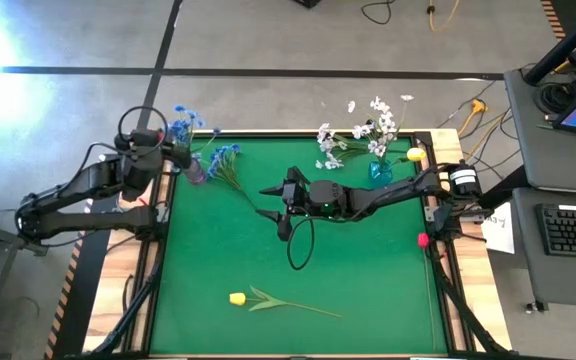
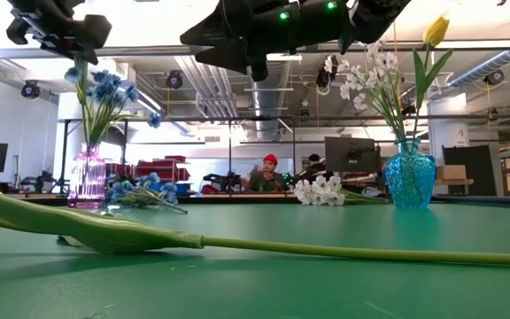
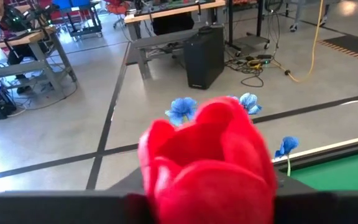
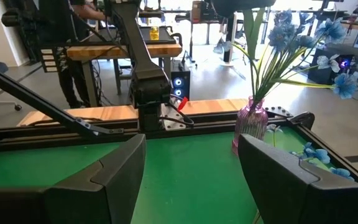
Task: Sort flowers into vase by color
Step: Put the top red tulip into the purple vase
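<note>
The left gripper [image 1: 168, 145] hangs at about 10 o'clock on the table's [image 1: 368, 270] edge, just beside the pink vase [image 4: 252, 124] of blue flowers [image 4: 303, 37]. A red tulip [image 3: 210, 162] fills its wrist camera, but whether the tulip is clamped or loose I cannot tell. That is the main risk: if the hold is slack, the bloom could slip and fall outside the table rim, since bare floor lies right beyond it. Lowered here, it would also land among blue stems, the wrong colour, and a careless descent could nudge the narrow vase over. The right gripper [image 4: 191, 158] waits near the centre, jaws spread and empty. A yellow tulip [image 1: 238, 298] lies unsorted at 7 o'clock, and the blue vase [image 1: 380, 172] at 1 o'clock holds white sprays and a yellow tulip together. No brand or label can be read — a paper sheet [image 1: 498, 228] off the table at 3 o'clock carries marks too small to make out.
</note>
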Controlling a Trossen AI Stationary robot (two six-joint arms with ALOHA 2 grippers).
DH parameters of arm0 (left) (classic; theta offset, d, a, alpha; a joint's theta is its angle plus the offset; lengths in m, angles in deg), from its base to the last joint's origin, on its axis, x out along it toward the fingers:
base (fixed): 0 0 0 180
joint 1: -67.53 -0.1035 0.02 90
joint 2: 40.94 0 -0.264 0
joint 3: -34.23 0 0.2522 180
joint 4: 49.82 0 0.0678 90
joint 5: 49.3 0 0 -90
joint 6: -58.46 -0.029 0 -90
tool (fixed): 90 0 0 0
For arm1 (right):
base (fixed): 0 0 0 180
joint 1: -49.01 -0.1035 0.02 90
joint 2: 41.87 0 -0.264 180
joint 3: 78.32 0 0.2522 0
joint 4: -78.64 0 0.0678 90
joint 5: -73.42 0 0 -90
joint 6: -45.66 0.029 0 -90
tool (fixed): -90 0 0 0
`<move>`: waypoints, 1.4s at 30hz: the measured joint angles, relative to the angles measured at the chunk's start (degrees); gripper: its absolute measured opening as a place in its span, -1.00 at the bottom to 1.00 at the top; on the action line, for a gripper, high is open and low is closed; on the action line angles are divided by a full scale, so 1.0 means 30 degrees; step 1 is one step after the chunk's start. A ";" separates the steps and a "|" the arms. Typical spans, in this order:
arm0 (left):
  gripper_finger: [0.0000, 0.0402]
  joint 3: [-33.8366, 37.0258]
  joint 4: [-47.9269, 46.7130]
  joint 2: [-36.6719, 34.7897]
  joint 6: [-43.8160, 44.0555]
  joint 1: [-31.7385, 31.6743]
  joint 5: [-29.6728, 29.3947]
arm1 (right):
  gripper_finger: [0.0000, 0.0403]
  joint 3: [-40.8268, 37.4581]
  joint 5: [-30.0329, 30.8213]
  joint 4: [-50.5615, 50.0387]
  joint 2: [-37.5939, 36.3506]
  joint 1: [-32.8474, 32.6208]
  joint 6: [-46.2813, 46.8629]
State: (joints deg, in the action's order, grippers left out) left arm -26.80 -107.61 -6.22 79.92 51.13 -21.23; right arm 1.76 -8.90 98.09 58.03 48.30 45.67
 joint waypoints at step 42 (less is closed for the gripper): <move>0.26 -0.3014 -0.1208 -0.1484 -0.0479 0.0008 0.4287 | 0.24 0.0000 -0.0015 -0.0129 0.0000 0.0000 0.0000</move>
State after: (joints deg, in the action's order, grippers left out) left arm -35.84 -111.24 -10.67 78.48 51.15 -8.37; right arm 1.76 -8.95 97.71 58.03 48.30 45.67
